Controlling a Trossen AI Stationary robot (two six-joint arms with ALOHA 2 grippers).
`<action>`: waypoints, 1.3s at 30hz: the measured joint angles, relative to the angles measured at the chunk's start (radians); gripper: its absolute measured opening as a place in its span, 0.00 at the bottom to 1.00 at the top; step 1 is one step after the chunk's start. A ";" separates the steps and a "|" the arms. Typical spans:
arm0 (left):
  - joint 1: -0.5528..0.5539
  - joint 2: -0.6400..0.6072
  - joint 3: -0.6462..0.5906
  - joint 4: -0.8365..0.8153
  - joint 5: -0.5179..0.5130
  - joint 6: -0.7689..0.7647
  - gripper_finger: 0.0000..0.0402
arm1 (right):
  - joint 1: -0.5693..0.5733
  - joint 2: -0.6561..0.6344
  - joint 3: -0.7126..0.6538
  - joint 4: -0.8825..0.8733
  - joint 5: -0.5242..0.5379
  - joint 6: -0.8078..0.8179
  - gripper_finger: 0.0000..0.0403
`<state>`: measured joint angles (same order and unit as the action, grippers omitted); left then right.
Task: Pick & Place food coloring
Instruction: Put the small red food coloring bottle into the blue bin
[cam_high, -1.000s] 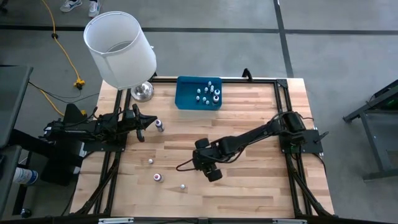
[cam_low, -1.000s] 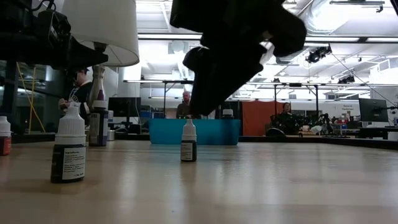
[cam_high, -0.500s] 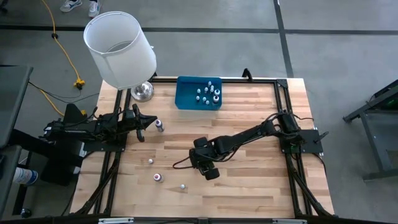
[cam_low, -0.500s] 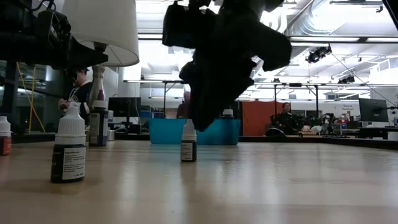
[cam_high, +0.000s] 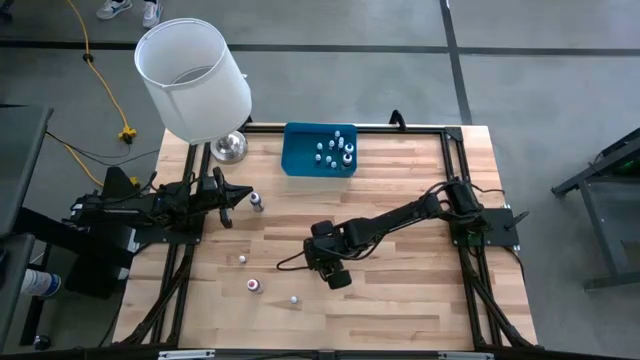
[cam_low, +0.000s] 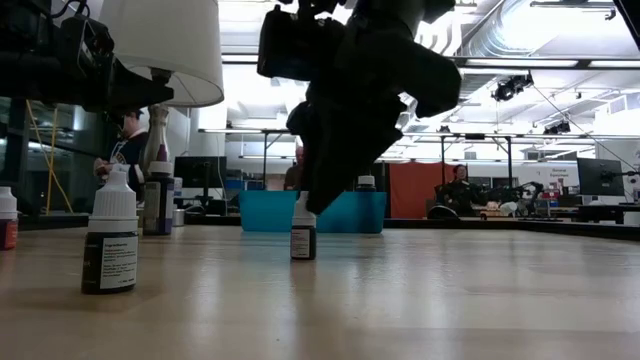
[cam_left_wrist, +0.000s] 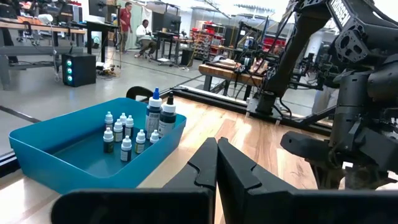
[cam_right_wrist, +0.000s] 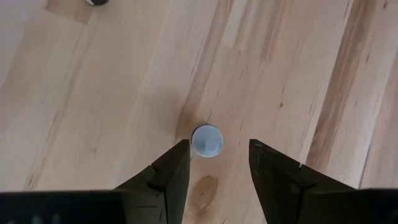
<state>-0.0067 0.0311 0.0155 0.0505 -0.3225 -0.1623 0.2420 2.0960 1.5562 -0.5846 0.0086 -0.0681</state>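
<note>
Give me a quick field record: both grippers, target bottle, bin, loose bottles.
right gripper: open, pointing down above a bottle, not touching it
target bottle: upright on the table, white cap seen between the fingers
left gripper: shut, parked at the table's left side
bin: blue, far edge of the table, several bottles inside
loose bottles: four on the table, counting the target

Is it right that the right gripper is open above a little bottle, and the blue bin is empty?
Not quite. The right gripper is open above a bottle, but the blue bin is not empty. The left wrist view shows several little bottles standing in it.
</note>
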 joint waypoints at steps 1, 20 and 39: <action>0.000 0.000 0.000 0.000 0.000 0.000 0.00 | 0.000 0.000 0.000 -0.001 0.000 0.000 0.38; 0.000 0.000 0.000 0.000 0.000 0.000 0.00 | 0.000 0.019 0.000 0.027 -0.013 0.027 0.37; 0.000 0.000 0.000 0.000 0.000 0.000 0.00 | 0.000 0.019 0.000 0.028 -0.018 0.027 0.21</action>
<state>-0.0071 0.0313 0.0157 0.0505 -0.3225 -0.1623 0.2417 2.1155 1.5562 -0.5568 -0.0097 -0.0410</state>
